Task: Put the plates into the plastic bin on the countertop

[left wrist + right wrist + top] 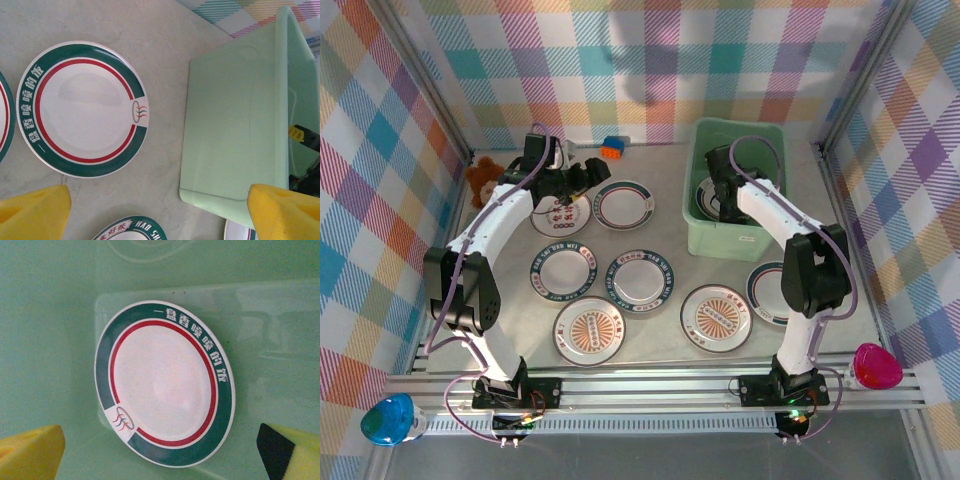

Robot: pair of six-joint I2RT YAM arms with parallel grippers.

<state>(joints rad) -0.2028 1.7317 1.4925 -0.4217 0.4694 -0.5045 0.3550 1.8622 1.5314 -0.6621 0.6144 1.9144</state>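
Note:
Several round white plates lie on the beige countertop [665, 235], some with dark green rims [624, 204], some with orange sunburst centres [590, 331]. My left gripper [570, 185] hovers open above the back-left plates. In its wrist view a green-rimmed plate [82, 107] lies beside the mint plastic bin [240, 125], and nothing is between the yellow fingers [35, 210]. My right gripper [720, 195] is down inside the bin [738, 125]. It stands open over a green-rimmed plate [165, 382] resting in the bin, fingers [30, 452] apart from it.
A brown teddy bear [483, 180] sits at the back left and a small blue-orange block [612, 148] by the back wall. Plaid walls bound the counter. One plate [765, 290] lies partly behind the right arm, in front of the bin.

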